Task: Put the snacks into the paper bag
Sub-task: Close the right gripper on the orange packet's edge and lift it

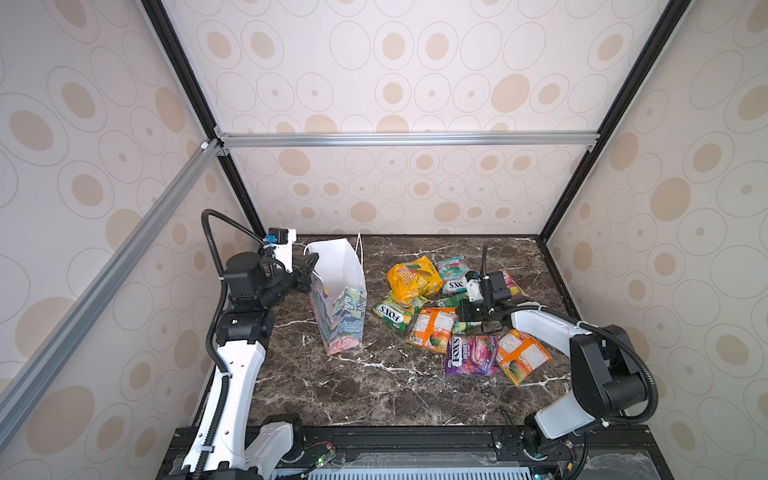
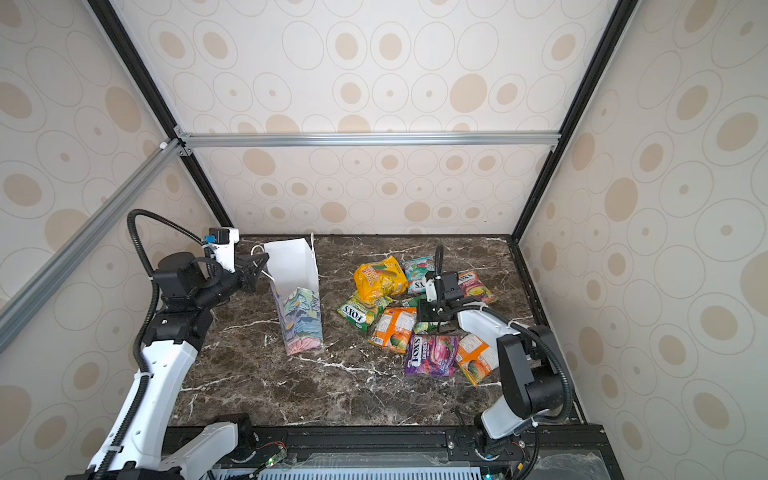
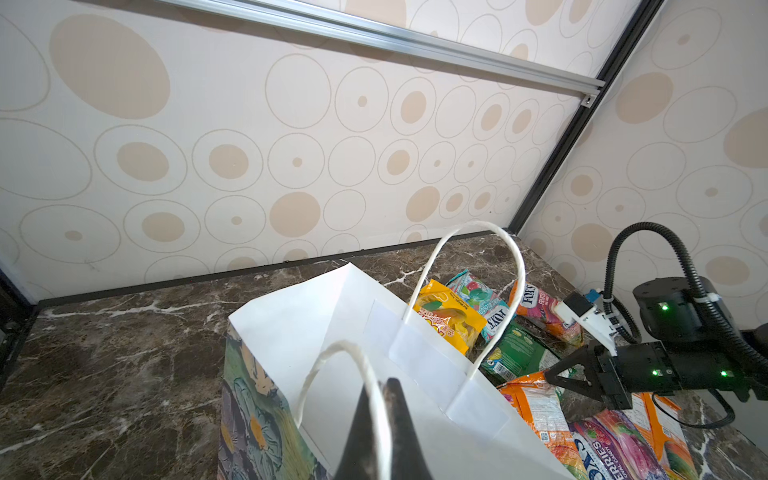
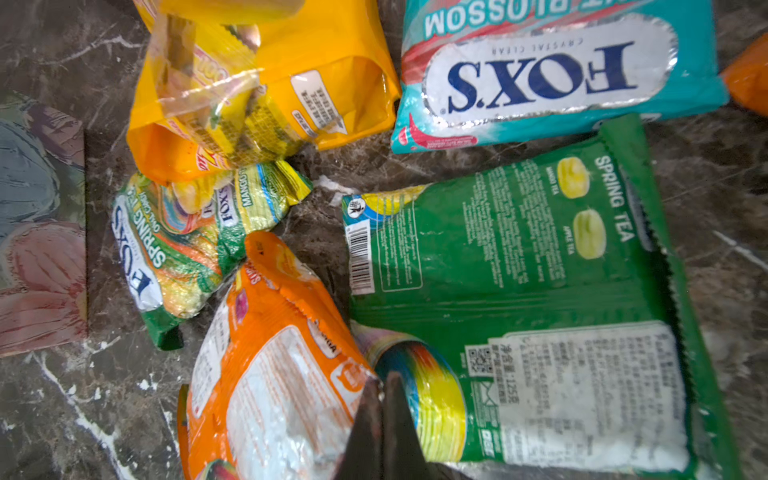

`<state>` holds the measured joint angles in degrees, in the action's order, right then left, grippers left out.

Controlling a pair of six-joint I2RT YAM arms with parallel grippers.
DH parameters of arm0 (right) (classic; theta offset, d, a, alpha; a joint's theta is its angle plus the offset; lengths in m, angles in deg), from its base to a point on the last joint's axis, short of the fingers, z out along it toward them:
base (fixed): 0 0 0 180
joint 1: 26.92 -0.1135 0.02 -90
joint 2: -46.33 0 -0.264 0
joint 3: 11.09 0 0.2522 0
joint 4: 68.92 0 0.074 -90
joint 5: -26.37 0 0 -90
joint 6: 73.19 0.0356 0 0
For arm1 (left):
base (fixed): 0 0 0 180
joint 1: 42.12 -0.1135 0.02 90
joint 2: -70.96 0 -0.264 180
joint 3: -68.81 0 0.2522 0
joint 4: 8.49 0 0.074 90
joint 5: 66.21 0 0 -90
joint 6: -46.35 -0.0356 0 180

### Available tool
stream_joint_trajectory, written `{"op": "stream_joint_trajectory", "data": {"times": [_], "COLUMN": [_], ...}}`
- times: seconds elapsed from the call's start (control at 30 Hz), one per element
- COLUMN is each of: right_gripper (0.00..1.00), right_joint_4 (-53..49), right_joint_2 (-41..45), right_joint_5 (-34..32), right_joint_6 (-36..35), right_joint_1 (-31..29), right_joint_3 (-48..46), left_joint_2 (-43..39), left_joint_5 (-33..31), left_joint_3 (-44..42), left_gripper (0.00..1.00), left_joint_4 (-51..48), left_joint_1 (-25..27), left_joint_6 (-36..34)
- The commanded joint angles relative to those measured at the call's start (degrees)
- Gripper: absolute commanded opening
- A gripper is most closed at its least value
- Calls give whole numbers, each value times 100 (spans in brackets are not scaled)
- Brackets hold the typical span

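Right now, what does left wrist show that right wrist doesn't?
Only left wrist: the paper bag's white inside, the left hand shut on its near cord handle, the right hand from outside, the purple packet.
Only right wrist: the crumpled green-yellow FOX'S packet, hidden behind the bag for left wrist; the right hand's shut tips between the orange packet and a green packet, grip unclear.
Both: yellow packet, teal packet, the bag's floral outside, marble table.

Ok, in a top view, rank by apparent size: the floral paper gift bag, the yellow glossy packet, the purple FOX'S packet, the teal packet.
1. floral paper gift bag, clearly largest.
2. yellow glossy packet and purple FOX'S packet: alike, unranked.
3. teal packet: smallest showing, but right arm hides part.
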<state>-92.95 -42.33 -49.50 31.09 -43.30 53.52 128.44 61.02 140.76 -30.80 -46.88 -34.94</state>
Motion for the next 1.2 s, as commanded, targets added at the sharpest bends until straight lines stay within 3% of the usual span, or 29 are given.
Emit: {"op": "stream_joint_trajectory", "data": {"times": [0.0,1.17], "right_gripper": [0,0], "right_joint_4": [-125,-170], "right_joint_2": [248,1834], "right_joint_5": [97,971], "right_joint_6": [71,215], "right_joint_1": [12,8], "right_joint_3": [159,574], "left_joint_2": [-122,-140], "left_joint_5": [143,271], "left_joint_3": [7,-27], "left_gripper": [0,0], "left_joint_4": [161,258], "left_joint_1": [-43,-42], "left_joint_6": [-21,49]}}
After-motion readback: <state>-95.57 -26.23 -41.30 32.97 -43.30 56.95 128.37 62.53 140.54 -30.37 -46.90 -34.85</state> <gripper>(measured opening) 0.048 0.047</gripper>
